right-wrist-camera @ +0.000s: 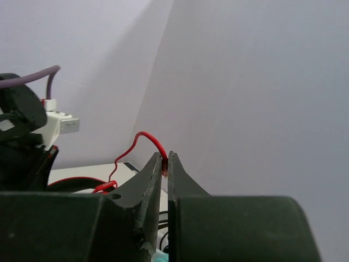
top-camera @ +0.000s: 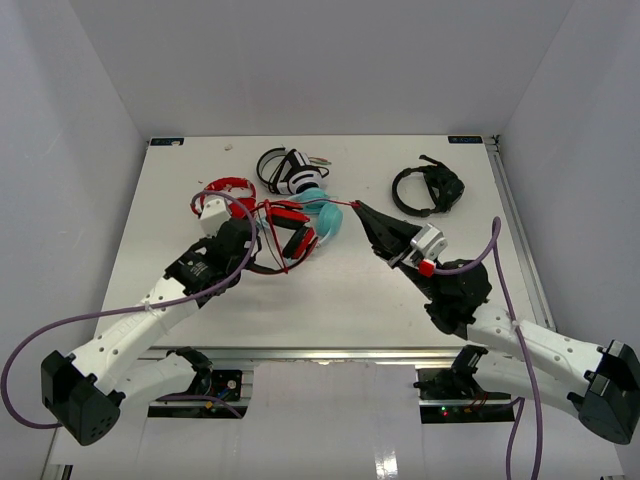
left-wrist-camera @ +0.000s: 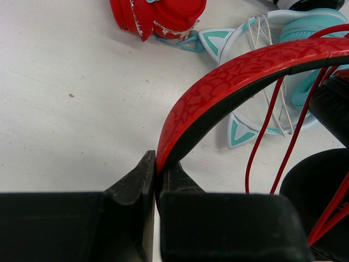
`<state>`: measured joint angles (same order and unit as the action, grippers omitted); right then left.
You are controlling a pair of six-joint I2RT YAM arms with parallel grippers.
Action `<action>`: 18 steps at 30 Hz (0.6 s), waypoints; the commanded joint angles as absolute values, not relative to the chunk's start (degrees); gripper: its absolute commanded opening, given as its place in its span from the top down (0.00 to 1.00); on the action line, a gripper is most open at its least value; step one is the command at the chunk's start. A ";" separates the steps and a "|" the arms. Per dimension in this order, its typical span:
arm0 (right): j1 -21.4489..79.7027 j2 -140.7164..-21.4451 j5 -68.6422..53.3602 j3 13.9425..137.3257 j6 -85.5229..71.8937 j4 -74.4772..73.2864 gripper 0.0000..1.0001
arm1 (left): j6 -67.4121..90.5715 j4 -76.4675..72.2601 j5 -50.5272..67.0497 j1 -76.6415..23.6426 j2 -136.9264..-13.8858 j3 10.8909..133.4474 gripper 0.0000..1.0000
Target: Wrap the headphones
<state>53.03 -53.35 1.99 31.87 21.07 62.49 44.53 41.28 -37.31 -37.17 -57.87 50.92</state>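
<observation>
The headphones (top-camera: 292, 232) are held up above the table, left of its middle, their red-and-black ear cups beside my left arm. My left gripper (top-camera: 252, 252) is shut on their headband, and in the left wrist view the patterned red band (left-wrist-camera: 229, 76) rises from between the left gripper's (left-wrist-camera: 158, 169) closed fingers. Loops of thin red cable (left-wrist-camera: 262, 136) hang across the band. My right gripper (top-camera: 358, 206) is shut on that cable's end and holds it stretched above the table to the right of the ear cups. In the right wrist view the cable (right-wrist-camera: 139, 136) arches out of the right gripper's (right-wrist-camera: 166, 161) tips.
A smaller all-red pair (top-camera: 225, 190) lies behind my left gripper. A teal cat-ear pair (top-camera: 322, 215) lies on the table below the headphones, and a white-and-black pair (top-camera: 285, 170) sits farther back. A black headset (top-camera: 428, 190) rests at the back right. White walls enclose the table (top-camera: 340, 300).
</observation>
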 commanded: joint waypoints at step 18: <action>56.43 -52.59 -6.64 11.91 9.53 64.59 0.92 | 53.36 39.81 -30.41 -29.46 -65.67 65.37 1.00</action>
